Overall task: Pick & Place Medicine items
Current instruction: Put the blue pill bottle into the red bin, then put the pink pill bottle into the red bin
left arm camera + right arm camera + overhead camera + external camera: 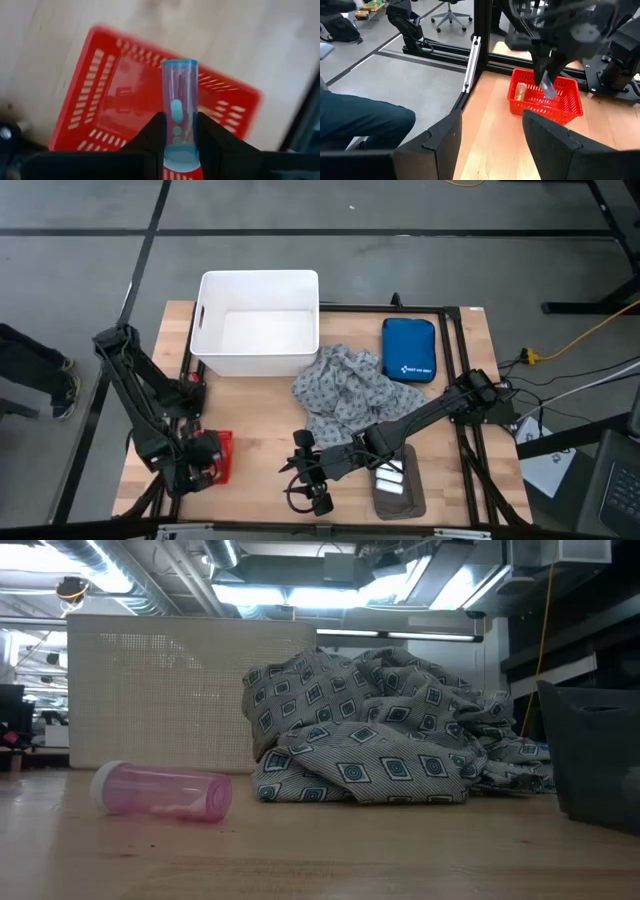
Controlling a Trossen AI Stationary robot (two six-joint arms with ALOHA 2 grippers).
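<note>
My left gripper (180, 132) clamps a clear teal-capped tube (180, 105) directly over the red basket (90, 100); its contents are blurred. My right gripper (492, 125) stands wide, empty. Pink tube (165, 792) lies apart, by the cloth (380, 730).

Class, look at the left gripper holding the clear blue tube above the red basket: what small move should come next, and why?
Probably lower a little, then open. The left gripper is shut on the clear blue tube, which hangs above the red mesh basket; the right wrist view shows the tube just over the basket's inside, so releasing should drop it in. The right gripper waits open near the table's front edge.
</note>
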